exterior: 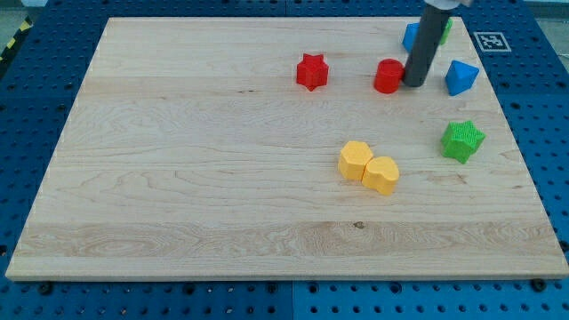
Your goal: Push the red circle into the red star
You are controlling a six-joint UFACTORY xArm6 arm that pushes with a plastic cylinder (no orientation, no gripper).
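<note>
The red circle (388,76) lies on the wooden board at the view's upper right. The red star (312,72) lies to its left, with a gap of bare board about one block wide between them. My tip (414,84) is the lower end of the dark rod and stands right against the red circle's right side.
A blue block (460,77) lies just right of the rod. Another blue block (411,36) and a green one (445,26) are partly hidden behind the rod at the top. A green star (462,140) lies lower right. Two yellow blocks (356,160) (381,175) touch near the centre.
</note>
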